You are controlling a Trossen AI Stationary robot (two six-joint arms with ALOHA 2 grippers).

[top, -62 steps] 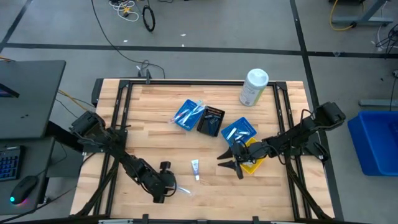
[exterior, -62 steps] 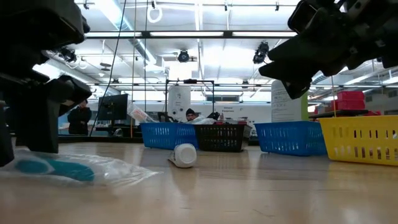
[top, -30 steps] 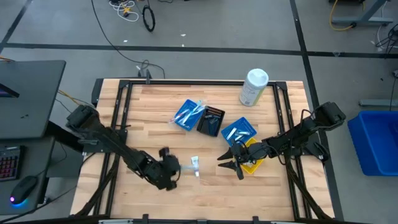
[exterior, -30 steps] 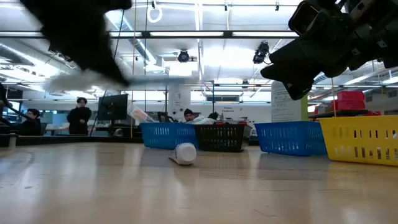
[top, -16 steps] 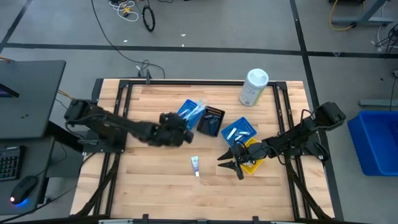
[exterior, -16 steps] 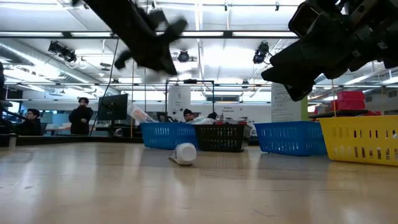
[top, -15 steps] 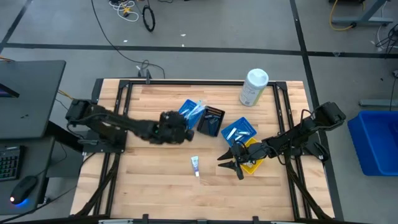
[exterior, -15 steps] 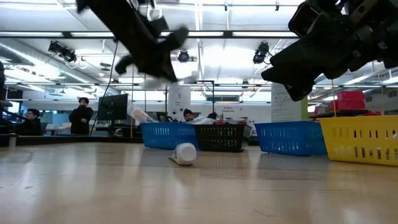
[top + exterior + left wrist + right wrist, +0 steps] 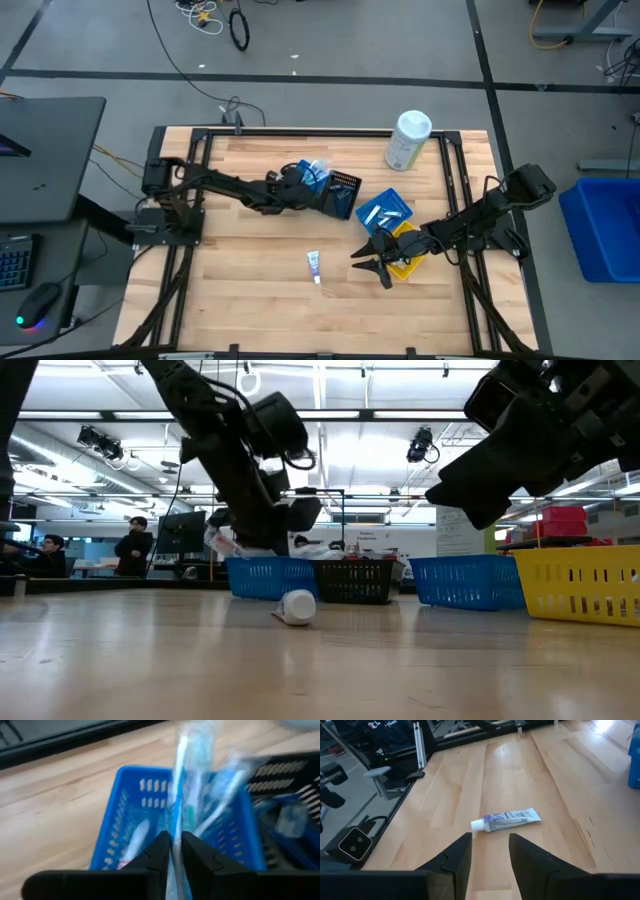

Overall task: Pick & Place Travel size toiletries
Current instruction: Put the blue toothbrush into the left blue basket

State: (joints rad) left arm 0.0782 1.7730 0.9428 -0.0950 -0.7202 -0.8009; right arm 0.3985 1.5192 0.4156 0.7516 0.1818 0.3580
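Left jaws (image 9: 172, 851) pinched on wrapped toothbrush (image 9: 181, 785), over blue tray (image 9: 117, 827). Right jaws (image 9: 490, 851) parted, empty, raised to the right of toothpaste tube (image 9: 507, 820) lying on table (image 9: 530, 775). Light, soft, slippery; best gripped mid-body.

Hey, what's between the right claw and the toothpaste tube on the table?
Nothing: only bare wood separates the right claw from the toothpaste tube. The right wrist view shows it best, and the high view agrees.
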